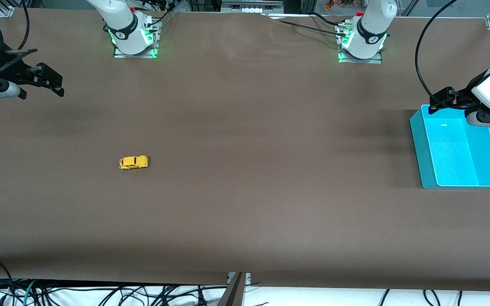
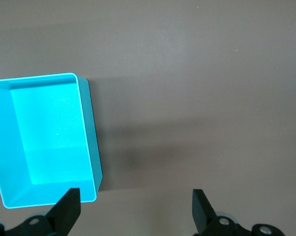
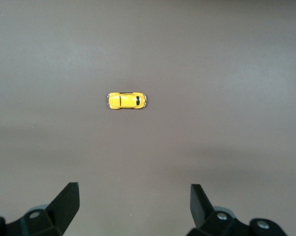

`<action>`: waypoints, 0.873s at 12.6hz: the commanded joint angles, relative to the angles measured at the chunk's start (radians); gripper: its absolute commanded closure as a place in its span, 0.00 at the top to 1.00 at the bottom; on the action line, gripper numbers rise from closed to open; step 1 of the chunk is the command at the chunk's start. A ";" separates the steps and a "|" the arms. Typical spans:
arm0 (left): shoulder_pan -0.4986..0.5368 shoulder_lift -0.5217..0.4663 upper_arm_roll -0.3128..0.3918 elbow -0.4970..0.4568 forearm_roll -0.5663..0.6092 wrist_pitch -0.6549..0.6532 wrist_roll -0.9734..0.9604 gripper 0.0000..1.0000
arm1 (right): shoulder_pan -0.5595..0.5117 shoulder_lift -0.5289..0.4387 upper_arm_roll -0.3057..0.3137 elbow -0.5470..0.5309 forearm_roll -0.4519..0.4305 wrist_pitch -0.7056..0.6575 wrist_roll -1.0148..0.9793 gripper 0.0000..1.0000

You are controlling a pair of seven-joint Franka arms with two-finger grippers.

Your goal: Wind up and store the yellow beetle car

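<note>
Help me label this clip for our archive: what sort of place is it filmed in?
Most likely a robotics lab bench. Two arm bases are bolted to a brown table, loose cables hang along its edge, and only staged props sit on it: a yellow beetle car and a teal bin.

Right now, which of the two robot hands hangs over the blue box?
The left hand, open, hangs over the teal bin's edge; the right hand, also open, hangs over bare table, away from the yellow car.

One yellow beetle car (image 1: 134, 162), one teal bin (image 1: 423, 165), two grippers, one brown table (image 1: 245, 212)
</note>
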 commanded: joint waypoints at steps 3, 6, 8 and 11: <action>0.002 0.022 -0.009 0.048 0.037 -0.011 -0.007 1.00 | 0.004 -0.002 -0.002 0.020 0.014 -0.025 0.011 1.00; -0.004 0.028 -0.012 0.063 0.035 -0.011 -0.007 1.00 | 0.004 -0.002 -0.002 0.019 0.014 -0.025 0.011 1.00; -0.009 0.030 -0.014 0.063 0.037 -0.011 -0.007 1.00 | 0.004 -0.003 -0.002 0.019 0.014 -0.025 0.011 1.00; -0.009 0.037 -0.014 0.076 0.035 -0.009 -0.005 1.00 | 0.004 -0.003 -0.002 0.019 0.014 -0.025 0.011 1.00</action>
